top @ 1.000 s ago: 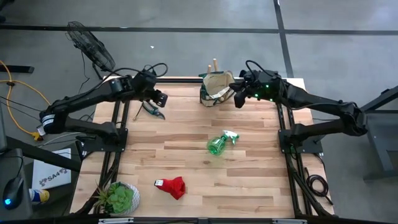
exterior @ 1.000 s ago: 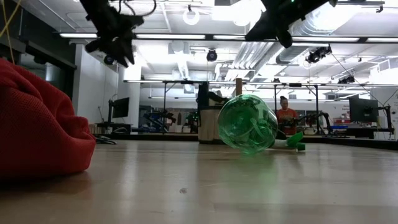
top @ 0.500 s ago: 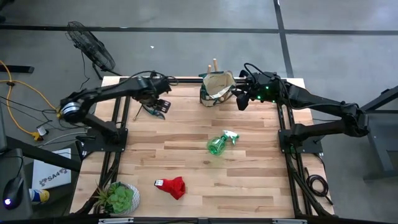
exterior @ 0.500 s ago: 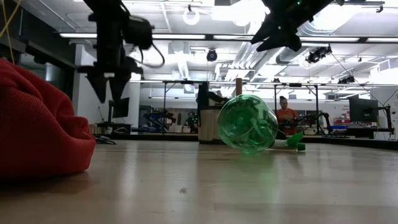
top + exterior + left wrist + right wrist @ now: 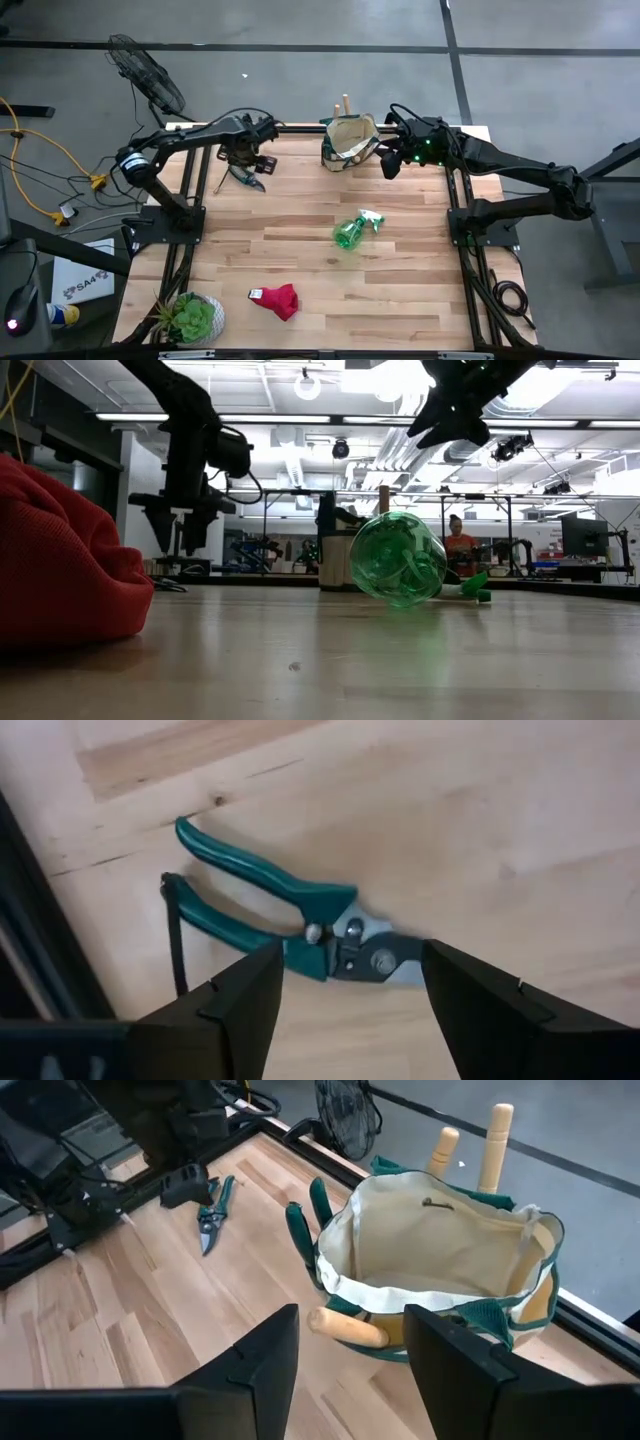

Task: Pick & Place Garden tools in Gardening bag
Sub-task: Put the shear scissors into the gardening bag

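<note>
The pruning shears lie flat on the table near its far left corner. My left gripper hangs open just above them, pointing down, one finger on each side of their pivot, touching nothing. The gardening bag stands at the far edge with two wooden handles sticking up from it and a third poking out at its near wall. My right gripper is open beside the bag, above the table. The green spray bottle lies on its side mid-table, and the red glove lies near the front.
A potted plant stands at the near left corner. A fan stands on the floor beyond the table's far left corner. Bare wood lies between the shears, the bag and the bottle.
My left gripper has come down toward the shears and turned until its fingers point straight down over them. My right gripper has opened beside the bag and stayed almost where it was. The shears, bottle and glove have not moved.
</note>
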Available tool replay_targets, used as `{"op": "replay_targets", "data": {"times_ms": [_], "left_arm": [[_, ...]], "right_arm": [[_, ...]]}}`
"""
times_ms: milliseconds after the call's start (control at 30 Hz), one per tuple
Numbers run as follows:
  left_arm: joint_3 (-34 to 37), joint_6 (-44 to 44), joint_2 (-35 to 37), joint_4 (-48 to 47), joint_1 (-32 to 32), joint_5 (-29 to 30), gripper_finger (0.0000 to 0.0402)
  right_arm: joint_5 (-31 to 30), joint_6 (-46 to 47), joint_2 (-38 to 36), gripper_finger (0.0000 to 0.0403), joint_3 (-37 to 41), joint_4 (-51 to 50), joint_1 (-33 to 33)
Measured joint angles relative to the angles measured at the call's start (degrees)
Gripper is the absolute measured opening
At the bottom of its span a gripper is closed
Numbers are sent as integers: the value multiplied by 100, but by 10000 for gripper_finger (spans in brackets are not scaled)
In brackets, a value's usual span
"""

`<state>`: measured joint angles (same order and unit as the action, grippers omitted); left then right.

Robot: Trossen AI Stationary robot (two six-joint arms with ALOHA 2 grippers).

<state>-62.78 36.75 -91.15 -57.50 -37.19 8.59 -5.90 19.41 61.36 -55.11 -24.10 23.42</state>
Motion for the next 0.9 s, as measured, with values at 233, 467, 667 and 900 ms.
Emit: {"op": "replay_targets", "data": {"times_ms": [233,467,667,900], "left_arm": [[283,220,2,484,-529,-560,232],[1069,693,0,1164,-721,-953,232],[1305,1041,0,1697,-706,-959,232],[1311,1282,-3,1865,-706,-953,232]], "right_arm": [[-13,199,0,172,0,4,0],[3,298,0,172,0,2,0],[16,289,0,172,0,-17,0],[42,140,0,171,0,-194,0]]}}
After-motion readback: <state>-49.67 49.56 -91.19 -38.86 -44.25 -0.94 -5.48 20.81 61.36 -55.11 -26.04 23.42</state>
